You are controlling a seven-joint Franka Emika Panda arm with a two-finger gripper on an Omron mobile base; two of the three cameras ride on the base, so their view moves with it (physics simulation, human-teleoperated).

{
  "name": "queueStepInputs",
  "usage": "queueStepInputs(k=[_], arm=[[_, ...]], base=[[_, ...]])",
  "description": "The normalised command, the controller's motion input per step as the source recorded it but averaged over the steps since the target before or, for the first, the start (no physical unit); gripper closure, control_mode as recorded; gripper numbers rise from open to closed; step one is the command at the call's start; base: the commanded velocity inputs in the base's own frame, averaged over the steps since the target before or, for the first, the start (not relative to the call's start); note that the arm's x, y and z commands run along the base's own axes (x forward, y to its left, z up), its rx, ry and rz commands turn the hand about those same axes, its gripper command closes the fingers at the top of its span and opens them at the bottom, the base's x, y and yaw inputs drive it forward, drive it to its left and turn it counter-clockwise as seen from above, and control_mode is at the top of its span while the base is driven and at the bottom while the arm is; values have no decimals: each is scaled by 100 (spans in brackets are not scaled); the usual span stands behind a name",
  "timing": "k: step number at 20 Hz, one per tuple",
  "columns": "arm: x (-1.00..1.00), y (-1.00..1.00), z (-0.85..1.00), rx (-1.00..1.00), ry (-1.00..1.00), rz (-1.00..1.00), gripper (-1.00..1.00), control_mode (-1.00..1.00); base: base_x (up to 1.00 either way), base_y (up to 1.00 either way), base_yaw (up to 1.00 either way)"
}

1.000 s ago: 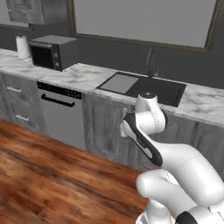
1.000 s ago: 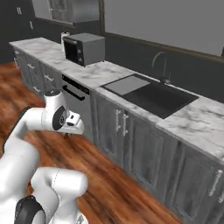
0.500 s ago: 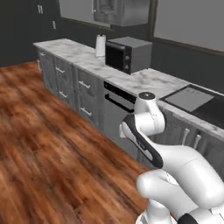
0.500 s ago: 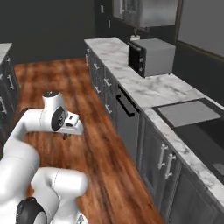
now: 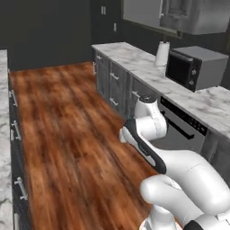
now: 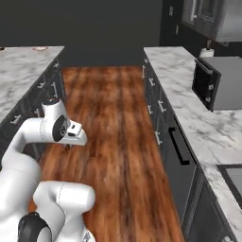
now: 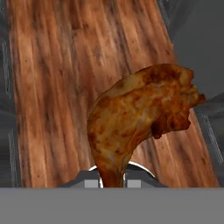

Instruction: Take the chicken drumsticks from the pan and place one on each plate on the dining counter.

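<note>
Gripping one chicken drumstick (image 7: 140, 118) by its narrow end, the fingers (image 7: 110, 180) hold it clamped above the wooden floor (image 5: 67, 134). The base has swung away from the sink run, so the aisle now opens ahead. Beyond, the dining counter (image 6: 23, 71) comes up on the left, so I'd say delivery is close.

glossy rough-skinned chicken drumstick (image 7: 140, 118), polished wood floor (image 5: 67, 130), veined marble counter (image 6: 179, 90)

One drumstick (image 7: 140, 118) shows in the hand view, over a wood floor (image 7: 65, 65). One microwave (image 5: 195, 67) and one paper roll (image 5: 162, 54) stand on the right-hand bench (image 5: 134, 56) (marble-topped). Two benches in all flank the floor, the other (image 6: 21, 71) on the left with two small round things (image 6: 40, 48) too far to make out.
</note>
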Motion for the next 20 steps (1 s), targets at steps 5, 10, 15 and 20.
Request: queueStepInputs(k=[5, 10, 15, 20], arm=[[0, 0, 0, 0, 0, 0, 100, 100], [0, 0, 0, 0, 0, 0, 100, 100], [0, 0, 0, 0, 0, 0, 100, 100], [0, 0, 0, 0, 0, 0, 100, 100]], base=[[100, 0, 28], [100, 0, 15], [100, 0, 12], [100, 0, 14]])
